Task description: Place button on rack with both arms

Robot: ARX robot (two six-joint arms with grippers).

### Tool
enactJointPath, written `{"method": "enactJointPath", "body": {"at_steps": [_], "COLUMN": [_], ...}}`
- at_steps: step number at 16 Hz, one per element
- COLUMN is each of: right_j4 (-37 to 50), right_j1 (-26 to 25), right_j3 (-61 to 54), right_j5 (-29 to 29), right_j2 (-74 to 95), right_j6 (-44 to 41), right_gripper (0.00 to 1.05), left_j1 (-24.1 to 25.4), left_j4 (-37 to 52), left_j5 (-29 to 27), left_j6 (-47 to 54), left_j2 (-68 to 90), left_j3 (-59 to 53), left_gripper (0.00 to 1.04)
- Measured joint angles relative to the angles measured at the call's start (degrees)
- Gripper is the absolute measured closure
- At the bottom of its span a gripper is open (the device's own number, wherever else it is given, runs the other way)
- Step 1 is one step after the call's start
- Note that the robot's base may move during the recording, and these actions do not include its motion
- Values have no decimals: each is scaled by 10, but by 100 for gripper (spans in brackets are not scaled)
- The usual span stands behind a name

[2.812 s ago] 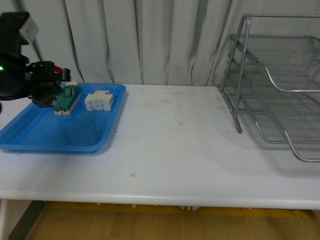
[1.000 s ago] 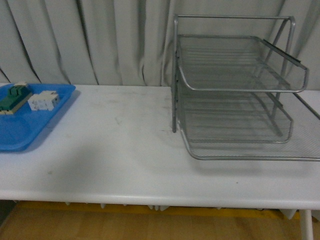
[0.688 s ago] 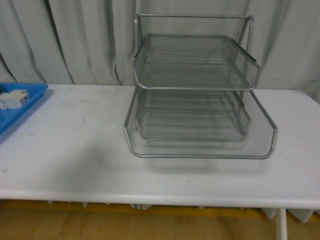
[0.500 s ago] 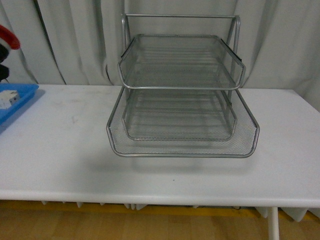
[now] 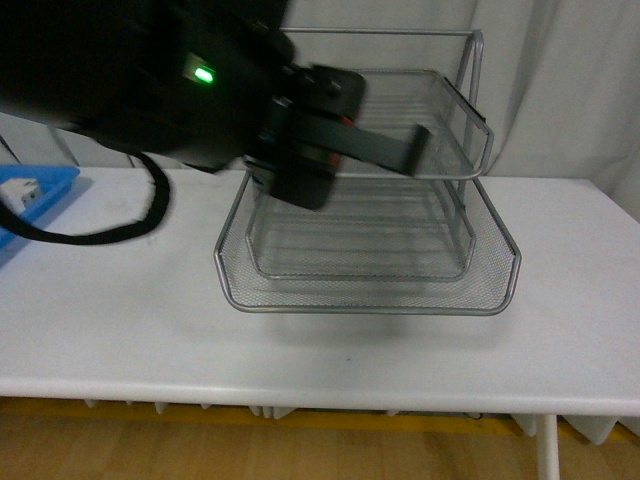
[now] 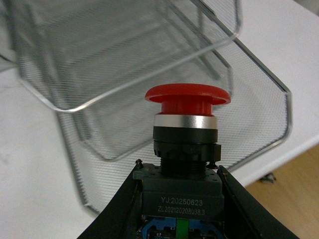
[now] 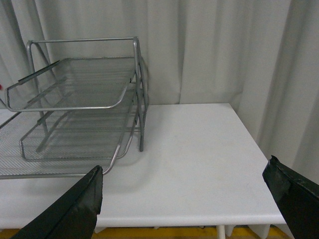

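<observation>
Since half a second ago the left arm (image 5: 150,80) has swung in from the left edge and now fills the upper left of the front view, hiding the left half of the rack's (image 5: 370,310) upper tiers, with its black cable (image 5: 110,232) looping over the tabletop (image 5: 120,320). At the far left lies a blue tray (image 5: 50,180) with a white block (image 5: 20,190) in it. Pale pleated curtains (image 5: 560,90) hang behind the white tabletop, and a wooden floor (image 5: 300,450) shows below. The left gripper (image 6: 179,174) is clamped on the black body of the button (image 6: 188,129), which is held in the air at the rack's front, with its red mushroom cap and silver collar pointing toward the mesh tiers. The right gripper (image 7: 184,169) is spread wide and holds nothing, off to the rack's right.
</observation>
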Motion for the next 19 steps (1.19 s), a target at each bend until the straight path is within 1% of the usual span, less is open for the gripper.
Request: {"method": "enactJointPath", "body": {"at_steps": [3, 6, 7, 10, 14, 19], "right_j4": [0, 0, 0, 0, 0, 0], "right_j1": [0, 0, 0, 0, 0, 0], "right_j3": [0, 0, 0, 0, 0, 0], "right_j5": [0, 0, 0, 0, 0, 0], "right_j2": [0, 0, 0, 0, 0, 0], "right_j6": [0, 0, 0, 0, 0, 0], "right_gripper": [6, 6, 6, 6, 6, 6], "left_j1": [-28, -30, -27, -22, -7, 16], "left_j4": [-46, -99, -115, -181, -234, -246], "left_j5": [21, 36, 52, 35, 20, 5], "left_j6": [14, 16, 10, 10, 10, -17], "left_j2": [100, 179, 205, 293, 348, 394], "left_j3": [92, 189, 220, 331, 375, 432], "left_gripper": [69, 69, 69, 69, 69, 69]}}
